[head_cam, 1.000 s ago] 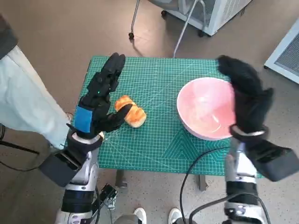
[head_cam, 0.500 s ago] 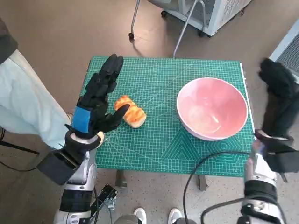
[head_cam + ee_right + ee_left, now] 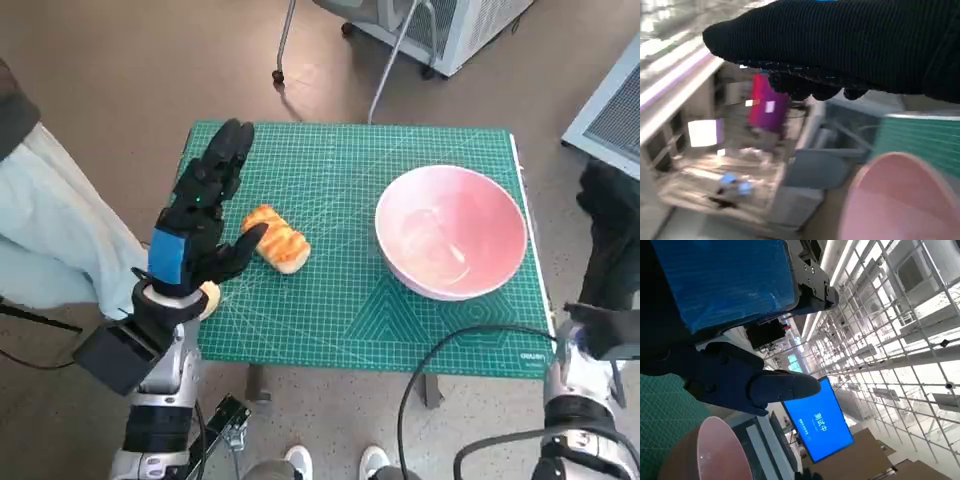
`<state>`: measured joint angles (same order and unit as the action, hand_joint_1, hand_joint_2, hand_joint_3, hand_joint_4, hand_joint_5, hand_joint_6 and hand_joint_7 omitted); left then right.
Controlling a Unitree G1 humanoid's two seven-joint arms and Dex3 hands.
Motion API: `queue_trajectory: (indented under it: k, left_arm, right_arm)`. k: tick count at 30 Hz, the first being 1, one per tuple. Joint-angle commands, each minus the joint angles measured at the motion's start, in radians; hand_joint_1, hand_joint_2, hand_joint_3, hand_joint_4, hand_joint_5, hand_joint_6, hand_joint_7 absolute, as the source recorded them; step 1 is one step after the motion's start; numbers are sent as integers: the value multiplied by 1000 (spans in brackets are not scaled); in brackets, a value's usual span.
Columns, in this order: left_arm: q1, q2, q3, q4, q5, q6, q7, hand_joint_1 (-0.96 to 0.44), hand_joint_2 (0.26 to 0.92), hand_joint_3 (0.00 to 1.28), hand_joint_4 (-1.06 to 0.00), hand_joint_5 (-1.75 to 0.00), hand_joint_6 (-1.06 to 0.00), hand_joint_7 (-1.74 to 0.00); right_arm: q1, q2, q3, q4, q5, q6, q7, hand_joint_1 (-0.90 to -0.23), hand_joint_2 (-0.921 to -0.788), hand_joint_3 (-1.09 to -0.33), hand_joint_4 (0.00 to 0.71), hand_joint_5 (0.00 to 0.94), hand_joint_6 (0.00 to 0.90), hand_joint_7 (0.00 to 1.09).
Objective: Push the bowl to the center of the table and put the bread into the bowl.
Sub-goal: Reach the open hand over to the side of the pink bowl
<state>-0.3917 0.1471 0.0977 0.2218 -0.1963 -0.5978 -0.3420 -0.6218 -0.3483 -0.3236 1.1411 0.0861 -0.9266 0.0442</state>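
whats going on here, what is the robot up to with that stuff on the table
A humanoid robot is working at a small table covered by a green cutting mat. Its left robot hand is open beside a golden-brown bread roll, thumb close against it but not gripping it. The round pink bowl sits empty on the right part of the mat. The gloved right robot hand is off past the table's right edge, holding nothing. The bread is not yet in the bowl.

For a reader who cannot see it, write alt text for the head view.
A wide pink bowl sits on the right half of a green cutting-mat table, with a golden bread roll lying to its left. The blue-taped black left hand hovers by the roll, fingers spread. The black-gloved right hand hangs off the table's right edge, touching nothing.
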Motion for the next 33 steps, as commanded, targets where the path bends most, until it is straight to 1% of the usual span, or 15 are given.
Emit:
queue_trajectory:
  k: [1,9,12,15,19,21,24,25,27,28,30,32,33]
  left_arm:
    - [-9,3,5,11,1,-17,3,-473,921,316,-244,0,-349,-11]
    - [-17,12,8,20,3,-25,3,-470,921,322,-241,0,-350,-10]
    - [-17,16,9,20,-1,-27,1,-467,921,324,-241,0,-350,-10]
    - [-17,18,11,21,-3,-28,-1,-466,921,324,-241,0,-350,-9]
    - [-14,21,11,15,-3,-28,-1,-464,921,324,-241,0,-351,-9]
    - [-11,22,10,9,-2,-27,-1,-464,921,324,-241,0,-351,-9]
    - [-7,24,9,0,0,-24,-1,-464,921,326,-242,0,-351,-9]
    - [-6,25,9,-3,0,-24,-1,-464,921,327,-242,0,-351,-9]
    - [-2,29,9,-8,-1,-22,-4,-463,921,328,-242,0,-351,-8]
    - [-1,31,9,-11,-2,-22,-5,-462,921,328,-242,0,-351,-8]
    - [2,35,11,-13,-4,-21,-7,-463,921,327,-241,0,-351,-8]
    - [7,38,12,-16,-7,-21,-10,-465,921,326,-241,0,-351,-8]
    - [11,41,13,-19,-8,-21,-12,-466,921,324,-241,0,-351,-8]
  right_arm:
    - [-10,19,10,60,-8,47,-13,-548,-921,-822,277,2,81,544]
    - [-44,77,-4,95,42,118,38,-527,-921,-834,275,1,80,532]
    - [-67,107,-19,108,73,157,62,-516,-921,-835,275,1,83,537]
    - [-86,130,-34,118,95,187,80,-526,-921,-829,278,2,97,551]
    - [-123,167,-63,135,135,238,106,-546,-921,-817,291,8,116,569]
    - [-142,183,-79,142,156,265,123,-548,-921,-814,294,9,122,574]
    - [-177,210,-117,151,204,318,166,-549,-921,-802,305,14,127,580]
    - [-185,217,-127,153,216,330,178,-550,-921,-797,310,16,128,581]
    - [-211,235,-155,158,251,364,214,-552,-921,-792,312,16,129,582]
    - [-221,241,-164,160,263,376,227,-553,-921,-790,309,14,133,584]
    - [-238,252,-175,164,275,394,242,-554,-921,-784,301,9,148,592]
    - [-251,259,-176,167,273,405,242,-554,-921,-782,299,8,156,595]
    - [-259,264,-172,168,267,410,235,-554,-921,-781,299,7,159,597]
